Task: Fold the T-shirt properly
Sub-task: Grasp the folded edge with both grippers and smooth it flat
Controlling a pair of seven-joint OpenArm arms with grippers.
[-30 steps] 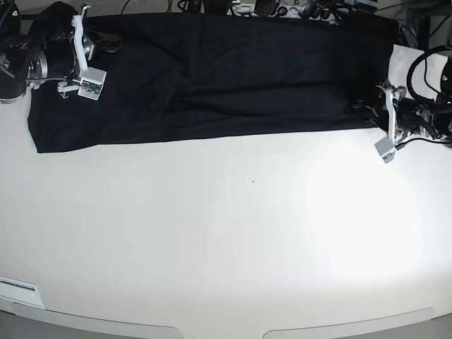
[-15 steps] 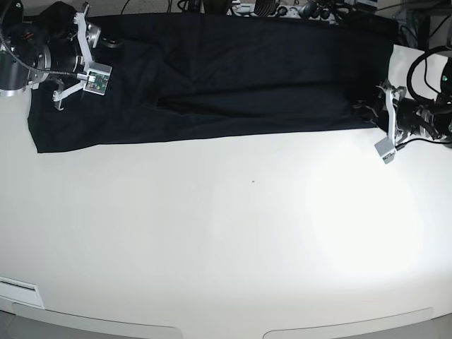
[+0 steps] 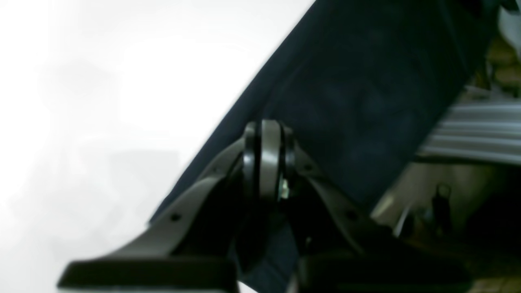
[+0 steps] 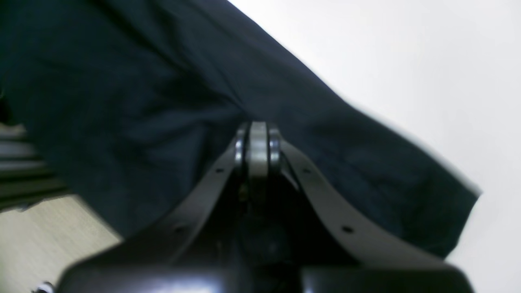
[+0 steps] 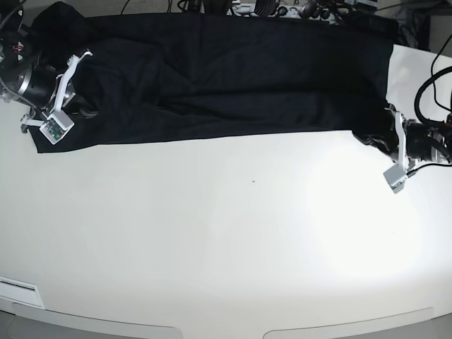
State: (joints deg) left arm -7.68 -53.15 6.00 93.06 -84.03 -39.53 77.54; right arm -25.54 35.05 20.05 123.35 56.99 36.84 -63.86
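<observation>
The near part of the white surface is bare; the black T-shirt lies far back on it, stretched in a long band from side to side, already doubled over along its length.

At the band's near edge, one arm sits at each end; the right fingers are at the end on the left of the base view; the left fingers are at the other end. Both pairs are squeezed tight together. From far off I cannot tell if cloth is between them.

I think the step in hand is the grab at both ends, or lining up for it, ready for the next fold. If the left fingers have no hold yet, the next move likely calls for them to open and go down to grip the shirt's end; in the fold after that, if one arm goes faster, the band may twist or bunch.

The base view shows the whole shirt and both arms at once, but not the fingertips well. The right wrist view is blurry, yet it shows the right fingers pressed shut at the dark cloth; whether they hold it, I am not sure. The left wrist view shows the left fingers shut at the shirt's edge; cloth seems to pass under them, but whether they hold any, I am not sure.
</observation>
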